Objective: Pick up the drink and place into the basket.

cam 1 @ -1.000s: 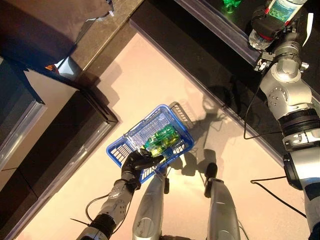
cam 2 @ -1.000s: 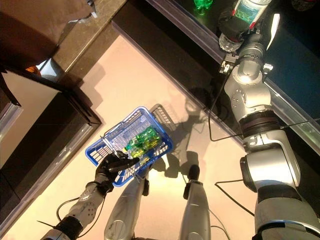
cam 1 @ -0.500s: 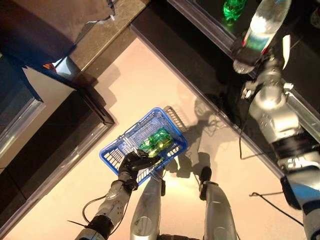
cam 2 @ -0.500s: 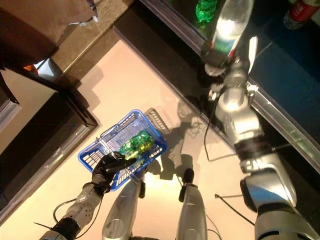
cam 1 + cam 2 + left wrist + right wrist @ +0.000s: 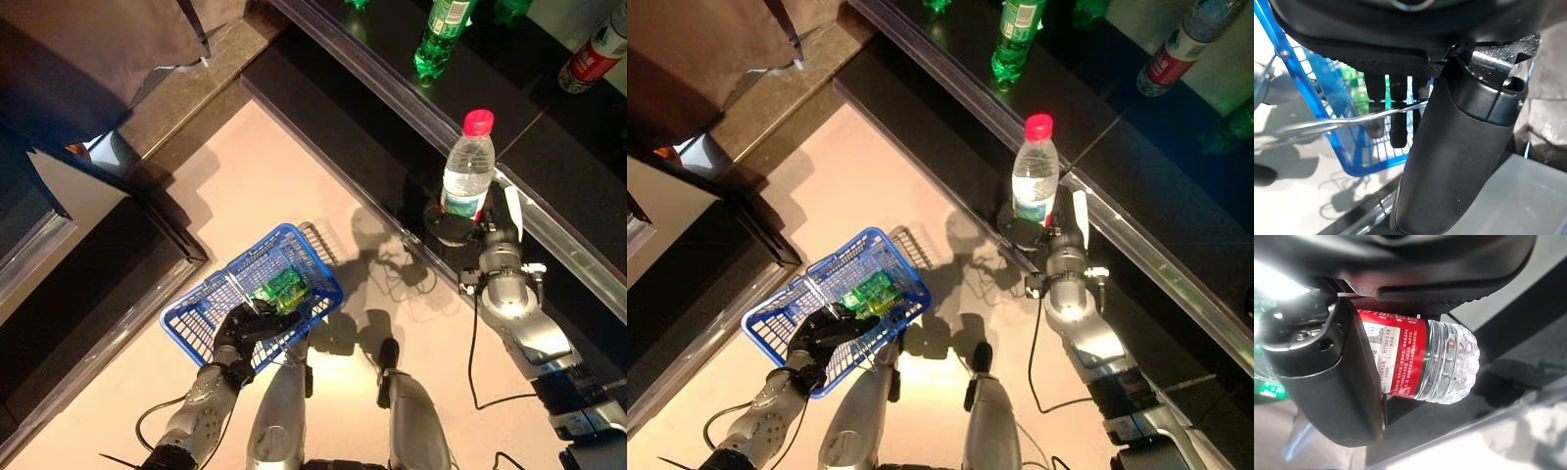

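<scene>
Right robot hand [image 5: 453, 223] grips clear bottle [image 5: 464, 174]; left robot hand [image 5: 242, 333] clasps blue basket's [image 5: 201, 305] wire handle [image 5: 1327, 125].

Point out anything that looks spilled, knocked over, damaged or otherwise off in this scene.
Nothing stands out. The right robot hand holds a capped water bottle upright beside the dark counter. The left robot hand holds the blue basket by its wire handle, with green bottles lying inside. No spill or damage is visible.

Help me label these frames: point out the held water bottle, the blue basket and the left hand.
water bottle [image 5: 467, 174], left eye view, clear body.
blue basket [image 5: 312, 261], left eye view, far rim.
left hand [image 5: 823, 336], right eye view, back of hand.
</scene>
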Motion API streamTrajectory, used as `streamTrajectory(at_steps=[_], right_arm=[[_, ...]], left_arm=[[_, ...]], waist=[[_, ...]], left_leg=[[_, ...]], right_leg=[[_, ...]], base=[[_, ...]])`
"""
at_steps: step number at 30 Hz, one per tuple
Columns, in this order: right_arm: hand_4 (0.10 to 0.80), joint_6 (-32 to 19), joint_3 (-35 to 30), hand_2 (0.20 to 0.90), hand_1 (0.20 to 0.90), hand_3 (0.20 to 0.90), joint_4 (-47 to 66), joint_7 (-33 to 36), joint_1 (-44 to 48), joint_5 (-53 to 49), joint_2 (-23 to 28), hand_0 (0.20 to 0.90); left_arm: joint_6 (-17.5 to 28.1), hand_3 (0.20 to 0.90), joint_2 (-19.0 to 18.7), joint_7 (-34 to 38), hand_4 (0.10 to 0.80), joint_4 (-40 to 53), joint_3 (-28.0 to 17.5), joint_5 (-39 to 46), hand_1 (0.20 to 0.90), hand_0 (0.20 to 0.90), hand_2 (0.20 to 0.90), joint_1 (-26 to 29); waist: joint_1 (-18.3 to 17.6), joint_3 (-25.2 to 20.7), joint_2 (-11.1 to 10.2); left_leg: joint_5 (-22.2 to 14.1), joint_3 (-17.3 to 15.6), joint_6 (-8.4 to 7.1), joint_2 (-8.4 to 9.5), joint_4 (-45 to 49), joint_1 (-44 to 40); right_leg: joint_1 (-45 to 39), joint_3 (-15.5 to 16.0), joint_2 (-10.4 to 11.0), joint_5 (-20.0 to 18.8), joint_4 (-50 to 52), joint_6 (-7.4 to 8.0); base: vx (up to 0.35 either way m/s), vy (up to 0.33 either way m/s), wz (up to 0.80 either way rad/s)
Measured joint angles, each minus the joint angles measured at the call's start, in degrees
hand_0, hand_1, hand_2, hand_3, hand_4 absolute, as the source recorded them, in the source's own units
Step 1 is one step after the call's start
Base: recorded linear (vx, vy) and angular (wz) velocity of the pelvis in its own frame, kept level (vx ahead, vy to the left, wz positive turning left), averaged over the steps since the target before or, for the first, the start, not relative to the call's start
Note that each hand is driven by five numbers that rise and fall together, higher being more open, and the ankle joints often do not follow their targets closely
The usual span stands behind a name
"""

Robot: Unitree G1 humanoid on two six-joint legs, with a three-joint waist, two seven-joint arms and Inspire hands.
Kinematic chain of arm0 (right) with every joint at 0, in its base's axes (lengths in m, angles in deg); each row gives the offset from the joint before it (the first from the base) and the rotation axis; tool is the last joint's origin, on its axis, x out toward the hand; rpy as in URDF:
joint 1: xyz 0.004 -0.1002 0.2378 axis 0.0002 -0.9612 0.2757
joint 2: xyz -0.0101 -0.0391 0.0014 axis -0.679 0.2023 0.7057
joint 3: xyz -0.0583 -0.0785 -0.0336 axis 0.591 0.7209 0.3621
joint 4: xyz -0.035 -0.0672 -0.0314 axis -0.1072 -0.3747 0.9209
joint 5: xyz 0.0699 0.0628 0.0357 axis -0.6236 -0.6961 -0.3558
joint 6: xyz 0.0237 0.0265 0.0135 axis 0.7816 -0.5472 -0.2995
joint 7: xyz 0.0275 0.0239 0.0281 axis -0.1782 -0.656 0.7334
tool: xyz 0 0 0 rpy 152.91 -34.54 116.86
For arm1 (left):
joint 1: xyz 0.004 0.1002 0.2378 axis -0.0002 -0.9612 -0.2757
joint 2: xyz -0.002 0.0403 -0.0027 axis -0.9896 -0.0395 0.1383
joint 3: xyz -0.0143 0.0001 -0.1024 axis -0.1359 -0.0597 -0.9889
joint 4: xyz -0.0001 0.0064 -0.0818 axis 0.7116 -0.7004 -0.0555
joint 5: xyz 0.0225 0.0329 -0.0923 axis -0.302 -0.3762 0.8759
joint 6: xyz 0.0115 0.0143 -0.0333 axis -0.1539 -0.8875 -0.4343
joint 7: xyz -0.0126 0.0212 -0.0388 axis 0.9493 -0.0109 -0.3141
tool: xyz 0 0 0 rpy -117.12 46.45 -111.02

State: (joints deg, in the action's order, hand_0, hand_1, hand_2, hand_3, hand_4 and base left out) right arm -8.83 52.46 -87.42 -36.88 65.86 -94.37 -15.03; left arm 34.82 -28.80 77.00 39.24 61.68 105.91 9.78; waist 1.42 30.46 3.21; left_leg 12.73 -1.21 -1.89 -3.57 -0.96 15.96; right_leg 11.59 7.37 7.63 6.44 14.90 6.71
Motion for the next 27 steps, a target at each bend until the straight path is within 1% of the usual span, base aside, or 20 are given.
streamTrajectory(at_steps=[3,6,9,10,13,16,19,23,26,27], right_arm=[[0.100,1.9,0.7,0.300,0.300,0.200,1.5,-4.7,-0.9,0.7,0.0,0.300],[0.100,5.6,3.2,0.300,0.300,0.200,1.5,-9.8,-0.7,3.2,1.4,0.300],[0.100,9.8,8.4,0.300,0.300,0.200,0.3,-14.2,0.2,4.7,2.8,0.300],[0.100,10.8,10.0,0.300,0.300,0.200,-0.7,-15.2,0.5,4.6,2.8,0.300],[0.100,14.1,15.7,0.300,0.300,0.200,-5.9,-18.3,2.6,4.1,1.9,0.300],[0.100,16.7,18.3,0.300,0.300,0.200,-10.0,-20.9,5.2,4.0,-0.4,0.300],[0.100,19.9,20.4,0.300,0.300,0.200,-12.3,-25.0,8.3,-1.1,-1.1,0.300],[0.100,21.2,21.0,0.300,0.300,0.200,-16.1,-26.5,11.1,-9.7,-3.4,0.300],[0.100,21.7,22.0,0.300,0.300,0.200,-19.4,-27.1,13.9,-15.3,-6.4,0.300],[0.100,22.4,22.8,0.300,0.300,0.200,-19.5,-27.1,14.7,-16.5,-6.6,0.300]], left_arm=[[-3.7,0.200,-1.6,0.0,0.100,3.0,-0.1,-0.1,0.300,0.300,0.300,0.2],[-6.3,0.200,-4.0,-0.3,0.100,7.7,0.1,-0.5,0.300,0.300,0.300,0.2],[-6.5,0.200,-7.0,-1.5,0.100,10.4,1.2,-1.5,0.300,0.300,0.300,1.2],[-6.5,0.200,-7.4,-1.9,0.100,10.6,1.7,-1.8,0.300,0.300,0.300,2.1],[-6.5,0.200,-7.9,-2.6,0.100,10.8,3.3,-1.8,0.300,0.300,0.300,4.5],[-6.5,0.200,-8.8,-4.0,0.100,10.9,5.3,-3.1,0.300,0.300,0.300,6.4],[-7.2,0.200,-9.2,-6.7,0.100,11.0,6.6,-4.4,0.300,0.300,0.300,8.4],[-8.0,0.200,-10.3,-9.7,0.100,11.0,9.2,-5.5,0.300,0.300,0.300,11.1],[-8.4,0.200,-13.1,-12.1,0.100,11.0,12.8,-6.8,0.300,0.300,0.300,13.9],[-8.4,0.200,-13.7,-12.7,0.100,10.9,13.6,-6.8,0.300,0.300,0.300,14.5]], waist=[[-0.2,-0.1,-0.6],[0.2,-0.1,-0.7],[0.9,-0.1,-0.7],[1.2,-0.1,-0.7],[1.9,-0.1,-0.7],[2.0,-0.1,-0.7],[2.1,-0.1,-0.7],[3.3,-0.1,-0.7],[3.4,-0.2,-0.6],[3.6,-0.2,-0.6]], left_leg=[[-0.3,0.0,-0.01,0.06,0.0,-1.3],[-0.4,0.1,-0.07,0.03,0.0,-1.5],[-0.4,0.2,-0.07,0.10,0.0,-1.5],[-0.4,0.2,-0.07,0.08,0.0,-1.8],[-0.4,0.7,-0.08,0.29,0.0,-2.3],[-0.4,1.0,-0.10,0.43,0.0,-2.3],[-0.3,1.8,-0.17,0.52,0.0,-2.3],[-0.2,2.3,-0.34,0.54,0.0,-2.2],[0.0,3.5,-0.54,0.69,0.0,-1.9],[0.0,3.5,-0.55,0.72,0.0,-1.9]], right_leg=[[-2.0,0.1,0.0,-0.2,-1.6,0.08],[-2.6,0.3,-0.1,-0.4,-2.2,0.06],[-2.7,0.4,-0.1,-0.4,-2.2,0.07],[-2.9,0.4,-0.1,-0.4,-2.2,0.07],[-3.9,1.0,0.0,-0.3,-2.3,0.08],[-4.0,1.3,-0.1,-0.3,-2.2,0.06],[-4.3,1.7,-0.1,-0.3,-2.3,0.03],[-4.4,2.1,-0.1,-0.1,-2.4,-0.11],[-4.8,3.4,-0.1,0.2,-2.3,-0.20],[-4.8,3.4,-0.1,0.3,-2.3,-0.19]], base=[[-0.001,-0.010,0.01],[-0.035,-0.032,0.03],[-0.011,-0.009,0.00],[0.000,0.000,0.00],[-0.014,-0.013,0.08],[-0.036,0.001,0.06],[0.006,0.005,0.07],[0.002,0.000,0.06],[0.004,0.013,0.18],[0.001,0.034,0.13]])
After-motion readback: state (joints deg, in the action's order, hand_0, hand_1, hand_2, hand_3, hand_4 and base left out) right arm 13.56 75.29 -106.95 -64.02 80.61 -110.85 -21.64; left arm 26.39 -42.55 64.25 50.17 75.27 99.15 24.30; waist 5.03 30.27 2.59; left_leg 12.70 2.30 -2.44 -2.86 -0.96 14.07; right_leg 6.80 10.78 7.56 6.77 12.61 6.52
